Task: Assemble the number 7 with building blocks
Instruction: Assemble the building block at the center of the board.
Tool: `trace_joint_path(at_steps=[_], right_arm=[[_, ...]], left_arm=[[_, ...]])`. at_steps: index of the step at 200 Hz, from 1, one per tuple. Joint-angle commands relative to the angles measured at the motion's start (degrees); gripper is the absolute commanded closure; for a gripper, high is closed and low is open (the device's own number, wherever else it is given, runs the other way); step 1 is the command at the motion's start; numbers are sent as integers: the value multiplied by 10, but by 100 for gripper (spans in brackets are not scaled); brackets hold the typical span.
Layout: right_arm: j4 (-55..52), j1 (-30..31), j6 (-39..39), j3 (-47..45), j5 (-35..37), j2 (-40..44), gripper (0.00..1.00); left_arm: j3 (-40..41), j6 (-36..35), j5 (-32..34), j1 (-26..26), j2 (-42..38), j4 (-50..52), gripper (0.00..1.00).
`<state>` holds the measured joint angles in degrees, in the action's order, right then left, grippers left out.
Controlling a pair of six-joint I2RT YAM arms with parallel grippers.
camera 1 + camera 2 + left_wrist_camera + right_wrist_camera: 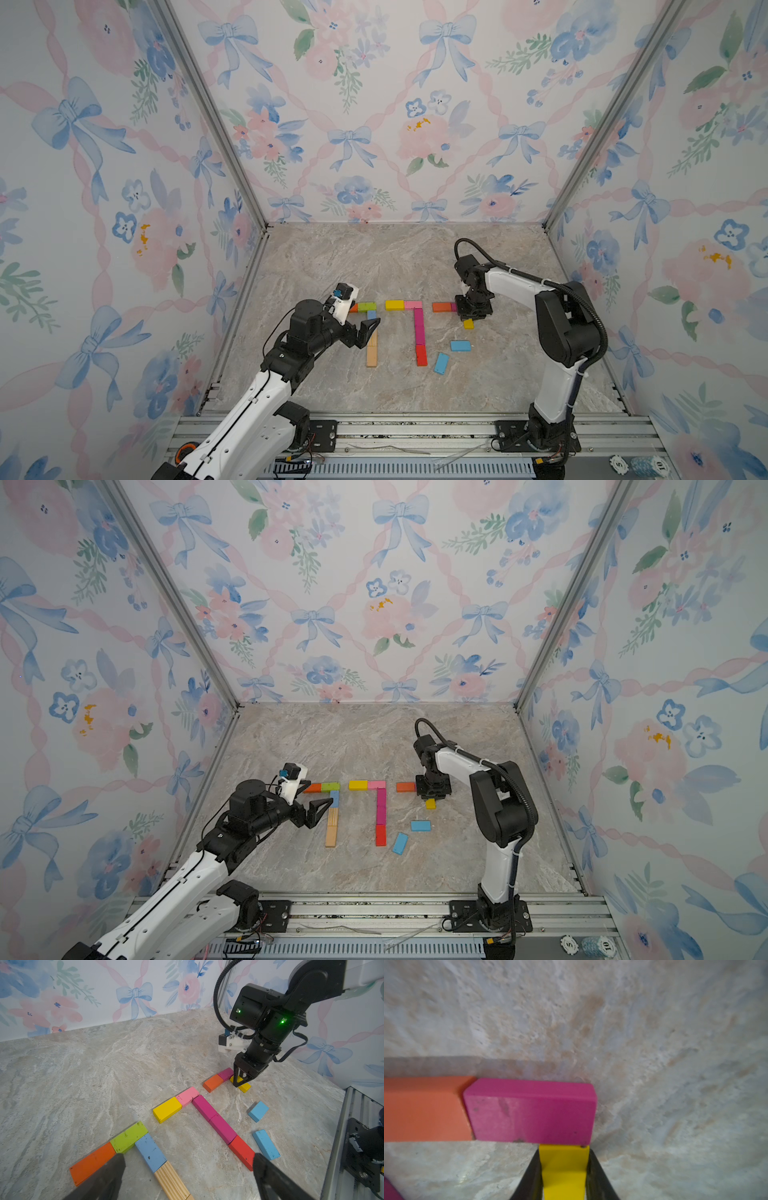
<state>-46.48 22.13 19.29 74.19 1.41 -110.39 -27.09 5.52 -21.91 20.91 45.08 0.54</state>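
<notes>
My right gripper (564,1159) is shut on a yellow block (563,1172) resting on the table. The block's end touches the side of a magenta block (529,1111) that joins an orange block (423,1109). To their left lies a figure of yellow (394,305), pink (412,304), magenta (419,328) and red (421,355) blocks. Further left are orange (92,1162), green (128,1136), blue (150,1152) and plain wood (170,1180) blocks. My left gripper (189,1158) hangs open over that wood stem, holding nothing.
Two loose light-blue blocks (460,345) (441,363) lie on the marble table (374,257), right of the red block. A metal rail (415,432) runs along the front edge. Papered walls close the back and both sides. Poker chips (640,465) sit at the front right.
</notes>
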Motion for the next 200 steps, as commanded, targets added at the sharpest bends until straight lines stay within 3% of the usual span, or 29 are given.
trace_joint_path(at_steps=[1,57,108,140,183,200], right_arm=[[17,8,10,1,2,-29,80],[19,9,12,-4,4,-33,73],[17,5,18,-9,5,-27,42],[23,0,28,-21,-7,-8,34],[60,-9,83,-85,-51,95,16],[88,-12,122,-135,-74,152,13]], left_arm=[[8,-11,-1,-5,-4,6,2],[8,-11,-2,-5,-4,6,2],[8,-10,-2,-5,-5,7,2],[7,-10,-2,-5,-5,6,2],[6,-10,-4,-6,-6,6,2],[7,-9,-4,-5,-8,5,2]])
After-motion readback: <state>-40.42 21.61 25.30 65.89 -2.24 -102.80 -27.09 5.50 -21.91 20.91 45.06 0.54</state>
